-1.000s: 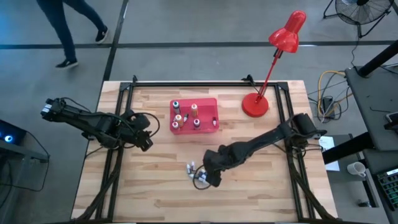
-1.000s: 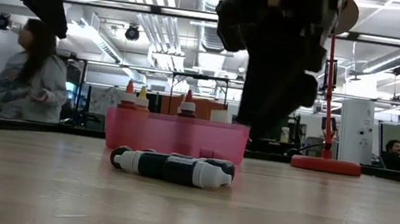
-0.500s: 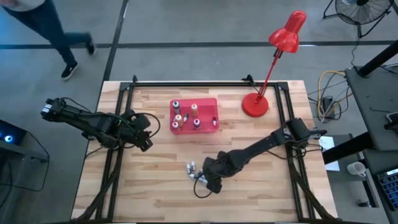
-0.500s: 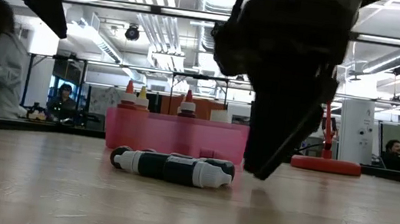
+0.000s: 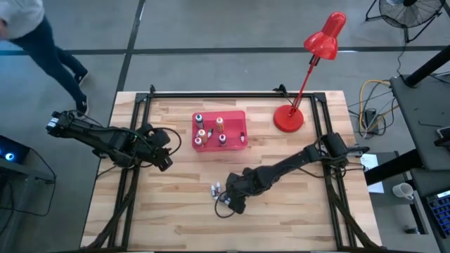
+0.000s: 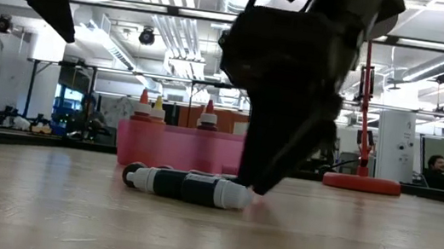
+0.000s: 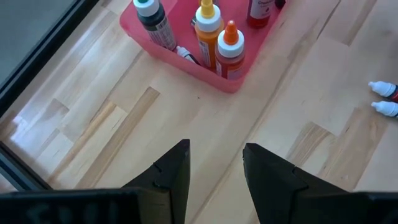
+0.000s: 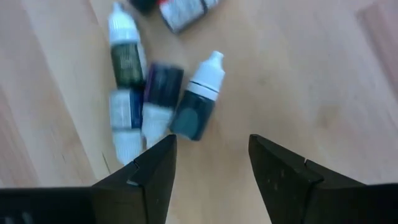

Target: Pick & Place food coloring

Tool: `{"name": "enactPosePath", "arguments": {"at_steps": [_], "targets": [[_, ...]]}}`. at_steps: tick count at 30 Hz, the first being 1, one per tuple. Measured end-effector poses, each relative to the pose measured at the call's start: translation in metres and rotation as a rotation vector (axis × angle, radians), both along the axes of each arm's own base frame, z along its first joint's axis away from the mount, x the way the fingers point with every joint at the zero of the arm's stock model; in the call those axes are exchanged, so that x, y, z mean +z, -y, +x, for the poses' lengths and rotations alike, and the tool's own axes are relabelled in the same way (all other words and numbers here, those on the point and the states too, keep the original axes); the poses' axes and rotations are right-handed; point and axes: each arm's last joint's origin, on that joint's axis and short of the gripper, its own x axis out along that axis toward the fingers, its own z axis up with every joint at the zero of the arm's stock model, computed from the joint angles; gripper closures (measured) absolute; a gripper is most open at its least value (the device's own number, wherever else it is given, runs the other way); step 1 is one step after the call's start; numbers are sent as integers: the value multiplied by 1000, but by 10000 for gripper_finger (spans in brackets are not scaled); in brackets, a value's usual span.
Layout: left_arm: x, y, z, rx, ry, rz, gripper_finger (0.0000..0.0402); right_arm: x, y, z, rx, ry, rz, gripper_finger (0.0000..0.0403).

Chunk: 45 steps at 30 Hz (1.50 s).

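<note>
Several small food coloring bottles [image 5: 216, 190] lie on their sides in a cluster on the wooden table, dark and whitish bodies with white caps [image 8: 134, 93] [image 6: 188, 186]. One dark teal bottle [image 8: 196, 106] lies nearest my right gripper [image 8: 211, 144]. That gripper is open and low over the table just near-right of the cluster [image 5: 228, 202] [image 6: 256, 181], touching nothing. More bottles stand upright in the red tray [image 5: 219, 144] [image 7: 186, 59]. My left gripper [image 7: 216, 149] is open and waits left of the tray [image 5: 165, 153].
A red desk lamp [image 5: 289, 118] stands on the table's far right part. Black frame rails [image 5: 133, 183] run along the table's edges. Bare wood lies near the cluster on the near side. A person [image 5: 42, 42] walks on the floor beyond the far left corner.
My right gripper has come down to the tabletop and moved toward the table's left, closing in on the lying bottles. The bottles have stayed where they were. The person beyond the table has walked on.
</note>
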Motion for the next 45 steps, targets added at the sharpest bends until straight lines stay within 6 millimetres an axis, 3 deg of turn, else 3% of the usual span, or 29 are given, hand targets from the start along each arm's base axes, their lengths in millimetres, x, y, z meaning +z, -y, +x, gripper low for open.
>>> {"name": "enactPosePath", "arguments": {"at_steps": [13, 22, 35, 45], "targets": [[0, 0, 0, 5, 2, -2, 280, 6, 1, 11, -62, 106, 66, 212], [0, 0, 0, -2, -1, 1, 280, 0, 9, 14, -168, 99, 41, 217], [0, 0, 0, -2, -1, 1, 280, -11, 12, 7, -137, 71, 15, 230], [0, 0, 0, -1, 0, 1, 280, -13, 12, 6, 62, 73, -87, 240]]}}
